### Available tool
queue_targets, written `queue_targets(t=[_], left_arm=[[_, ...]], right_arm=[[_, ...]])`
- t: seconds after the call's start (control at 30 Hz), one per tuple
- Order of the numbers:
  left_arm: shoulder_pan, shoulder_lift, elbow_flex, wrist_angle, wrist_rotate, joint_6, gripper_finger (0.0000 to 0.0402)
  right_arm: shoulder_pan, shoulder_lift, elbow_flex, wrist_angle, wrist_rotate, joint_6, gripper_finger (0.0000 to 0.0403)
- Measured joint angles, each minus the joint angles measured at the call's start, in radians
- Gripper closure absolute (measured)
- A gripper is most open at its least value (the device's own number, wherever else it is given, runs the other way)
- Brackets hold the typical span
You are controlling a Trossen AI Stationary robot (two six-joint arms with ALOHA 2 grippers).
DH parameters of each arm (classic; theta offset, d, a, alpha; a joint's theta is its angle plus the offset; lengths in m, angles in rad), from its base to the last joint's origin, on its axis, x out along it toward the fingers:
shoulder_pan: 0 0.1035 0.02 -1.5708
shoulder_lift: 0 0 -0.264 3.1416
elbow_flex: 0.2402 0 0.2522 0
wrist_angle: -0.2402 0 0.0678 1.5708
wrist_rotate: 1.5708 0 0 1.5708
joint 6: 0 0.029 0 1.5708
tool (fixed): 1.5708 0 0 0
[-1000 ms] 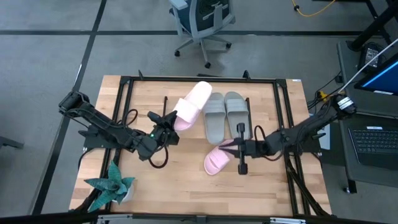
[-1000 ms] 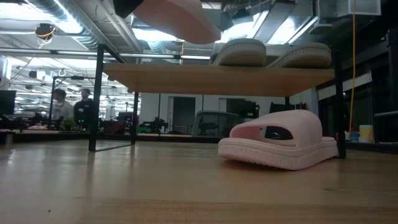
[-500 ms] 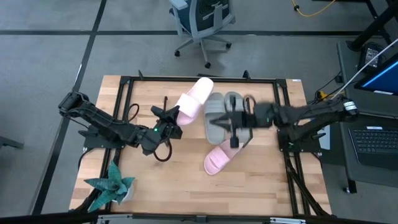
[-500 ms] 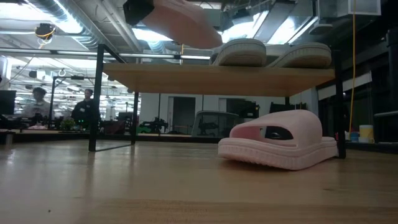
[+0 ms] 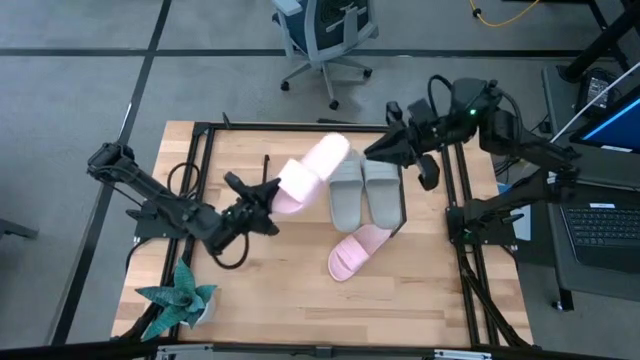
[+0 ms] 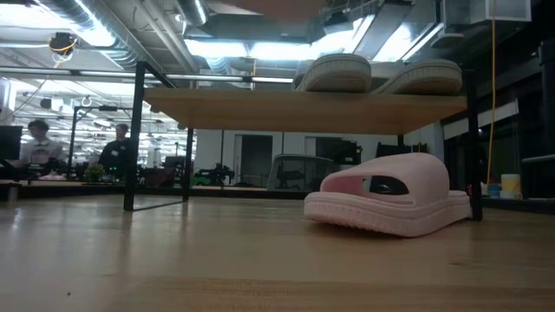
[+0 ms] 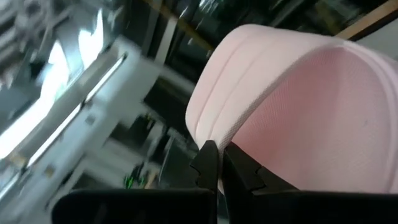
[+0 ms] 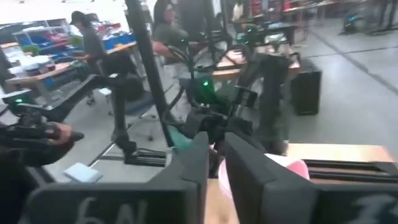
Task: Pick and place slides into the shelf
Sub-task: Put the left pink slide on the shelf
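My left gripper [image 5: 270, 192] is shut on a pale pink slide [image 5: 315, 166], held in the air above the left half of the shelf [image 6: 260, 109]. Two grey-green slides [image 5: 345, 190] [image 5: 378, 182] lie side by side, soles down, on the shelf board, and the low view shows them too [image 6: 334, 71] [image 6: 425, 76]. The second pale pink slide [image 5: 355, 252] rests sole-down on the table in front of the shelf [image 6: 390, 204]. My right gripper [image 5: 378, 150] hangs raised over the shelf's far right corner, fingers slightly open, touching nothing. My left gripper pinches the pink slide between its two fingers at the rim of the end nearest the arm [image 7: 208, 134]. The fingers come from the table's left, slanting upward. The slide is lifted clear and points away toward the far right.
A teal star-shaped plant [image 5: 178, 300] stands at the near left corner. The black frame [image 5: 200, 135] runs round the tabletop. An office chair [image 5: 325, 35] sits beyond the far edge, and a laptop [image 5: 600, 225] to the right. People stand far back in the room [image 6: 39, 143].
My right arm has risen from beside the pink slide on the table and swung up over the grey-green slides to the shelf's far right corner. My left gripper has carried its pink slide higher, almost out of the top of the low view.
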Motion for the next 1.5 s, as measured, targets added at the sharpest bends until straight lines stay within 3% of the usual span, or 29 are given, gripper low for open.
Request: queue_targets(t=[0.23, 0.4, 0.6, 0.93, 1.5], left_arm=[[-0.002, 0.004, 0.000, -0.011, 0.021, 0.117, 0.0401], [-0.001, 0.004, 0.000, -0.010, 0.022, 0.191, 0.0401], [0.002, 0.004, 0.000, -0.010, 0.024, 0.251, 0.0401], [0.036, 0.004, 0.000, -0.010, 0.088, 0.333, 0.0401], [0.067, 0.005, 0.000, -0.014, 0.092, 0.367, 0.0401]], right_arm=[[-0.010, 0.091, 0.003, -0.010, -0.002, 0.118, 0.0261], [-0.028, 0.157, 0.003, 0.006, -0.046, 0.226, 0.0230], [-0.048, 0.213, 0.003, 0.019, -0.112, 0.332, 0.0227], [-0.052, 0.286, 0.003, 0.016, -0.115, 0.278, 0.0234], [-0.029, 0.347, 0.002, 0.004, -0.124, 0.260, 0.0234]])
